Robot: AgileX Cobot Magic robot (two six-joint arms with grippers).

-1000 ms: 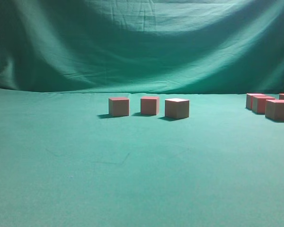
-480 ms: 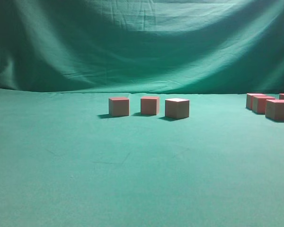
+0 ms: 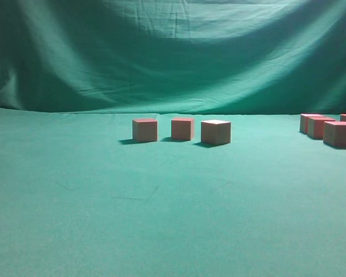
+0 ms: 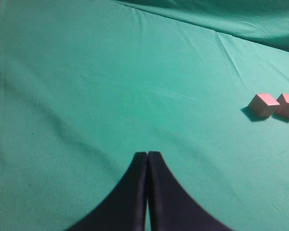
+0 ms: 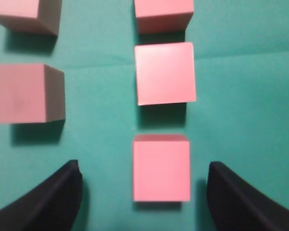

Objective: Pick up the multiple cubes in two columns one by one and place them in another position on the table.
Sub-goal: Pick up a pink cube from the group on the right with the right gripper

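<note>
No text, labels, brands, numbers or signs can be read in any view. The cubes (image 3: 215, 132) have plain faces, and the green cloth on the table (image 3: 161, 219) carries no print.
</note>
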